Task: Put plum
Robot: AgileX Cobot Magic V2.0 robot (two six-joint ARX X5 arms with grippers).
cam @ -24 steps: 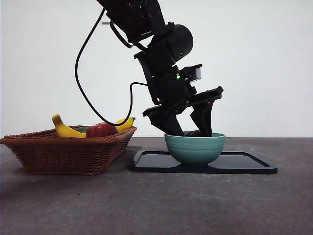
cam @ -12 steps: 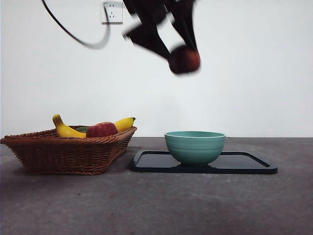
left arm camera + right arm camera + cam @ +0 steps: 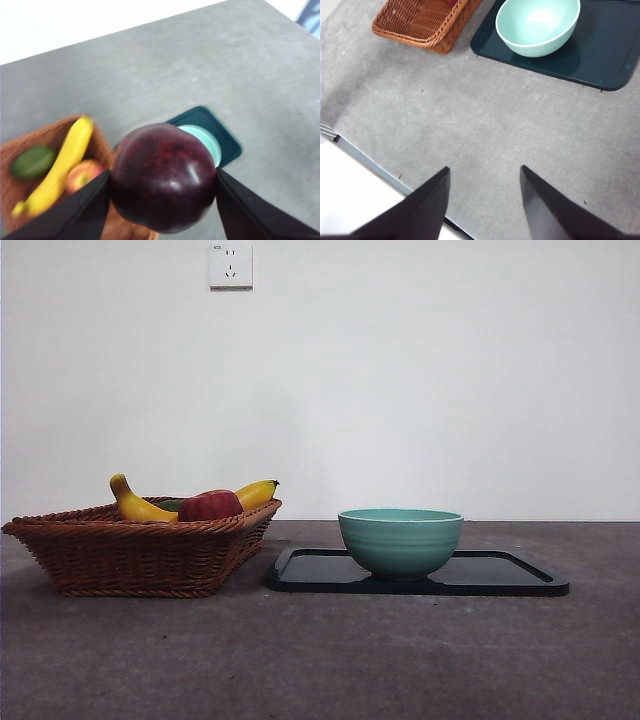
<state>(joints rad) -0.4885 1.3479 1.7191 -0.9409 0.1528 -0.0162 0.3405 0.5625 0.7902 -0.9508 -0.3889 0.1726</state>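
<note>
My left gripper (image 3: 162, 187) is shut on the plum (image 3: 164, 176), a glossy dark maroon fruit, and holds it high above the table, out of the front view. Far below it lie the green bowl (image 3: 206, 139) on the dark tray (image 3: 225, 142) and the wicker basket (image 3: 37, 137). In the front view the bowl (image 3: 400, 540) stands on the tray (image 3: 500, 578), with the basket (image 3: 140, 545) to its left. My right gripper (image 3: 485, 192) is open and empty, high over bare table in front of the tray.
The basket holds a banana (image 3: 135, 505), a red apple (image 3: 210, 505) and a green fruit (image 3: 32, 161). The bowl (image 3: 537, 25) looks empty in the right wrist view. A wall socket (image 3: 230, 265) is on the back wall. The table's edge (image 3: 365, 160) runs near the right gripper.
The left gripper lifted the plum out of the bowl, rose steeply, and has left the front view at the top. Bowl, tray and basket have not moved.
</note>
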